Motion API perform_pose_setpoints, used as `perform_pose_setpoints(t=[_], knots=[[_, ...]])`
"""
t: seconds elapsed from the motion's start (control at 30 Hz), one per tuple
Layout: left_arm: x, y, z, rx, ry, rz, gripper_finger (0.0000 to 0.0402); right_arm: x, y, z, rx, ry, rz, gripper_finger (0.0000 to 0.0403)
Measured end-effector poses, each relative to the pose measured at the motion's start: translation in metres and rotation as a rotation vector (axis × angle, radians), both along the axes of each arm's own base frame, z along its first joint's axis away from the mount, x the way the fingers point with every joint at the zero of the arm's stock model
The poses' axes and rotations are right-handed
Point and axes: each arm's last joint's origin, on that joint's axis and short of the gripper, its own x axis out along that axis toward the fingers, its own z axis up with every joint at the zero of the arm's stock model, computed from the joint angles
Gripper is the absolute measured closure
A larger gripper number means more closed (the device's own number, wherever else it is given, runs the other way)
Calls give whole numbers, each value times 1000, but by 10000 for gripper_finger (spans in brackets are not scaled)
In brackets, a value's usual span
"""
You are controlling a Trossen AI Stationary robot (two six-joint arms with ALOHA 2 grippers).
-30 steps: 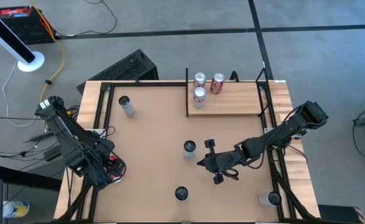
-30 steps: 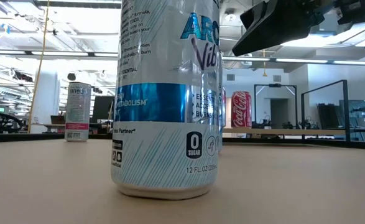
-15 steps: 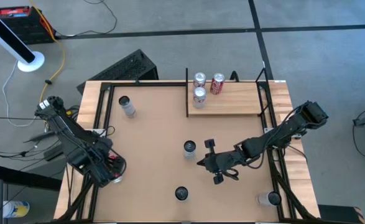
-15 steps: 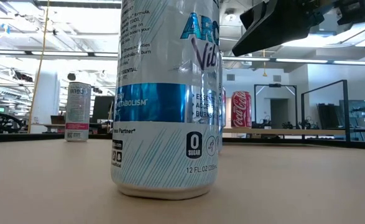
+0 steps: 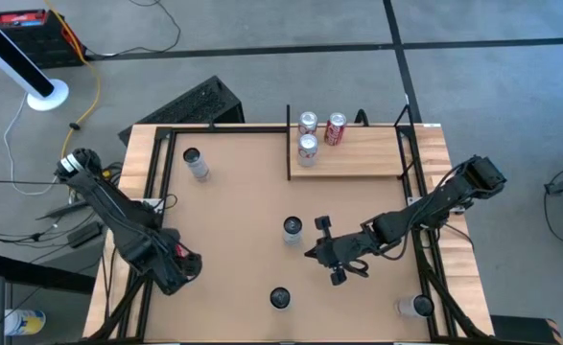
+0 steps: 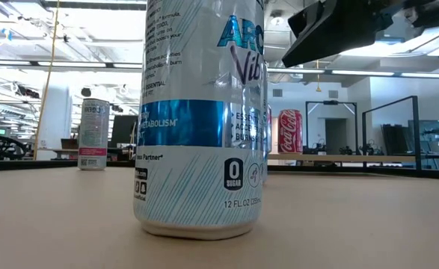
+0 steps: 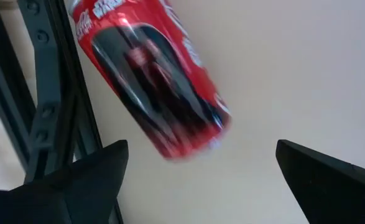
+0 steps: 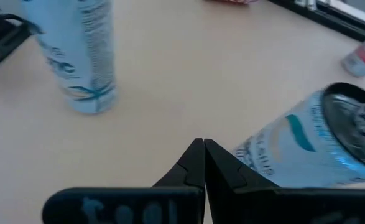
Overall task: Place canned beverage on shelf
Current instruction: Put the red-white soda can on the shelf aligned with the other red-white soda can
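Note:
A red cola can (image 7: 151,81) lies on the tan tabletop by the black frame rail (image 7: 51,106) at the table's near left. My left gripper (image 5: 175,268) is above it, open (image 7: 202,149), with a finger on either side and apart from the can. In the high view the gripper hides the can. My right gripper (image 5: 310,252) is shut and empty (image 8: 203,146) at mid-table, next to a silver can (image 5: 292,230). The light-wood shelf (image 5: 358,161) at the far right holds two silver cans (image 5: 308,122) and a red can (image 5: 336,129).
Other silver cans stand on the table at the far left (image 5: 196,163), at the near middle (image 5: 280,299) filling the low view (image 6: 200,112), and at the near right corner (image 5: 415,307). Black frame rails (image 5: 152,192) run along the table's sides.
My left gripper has gone a little toward the table's near edge, and now covers the red can in the high view. My right arm and all the cans have kept still.

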Motion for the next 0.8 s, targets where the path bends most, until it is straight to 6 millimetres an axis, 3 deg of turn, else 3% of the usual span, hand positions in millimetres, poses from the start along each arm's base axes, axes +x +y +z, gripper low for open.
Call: perform_pose_setpoints(t=[0.23,0.47,0.8], knots=[[-8,7,-42,-9,53,4,10,0,1,0,10,10,28,378],[-11,10,-74,-61,-19,-55,10,0,1,0,11,10,28,378],[-14,16,-84,-33,-11,-122,16,2,-3,0,12,6,13,378]])
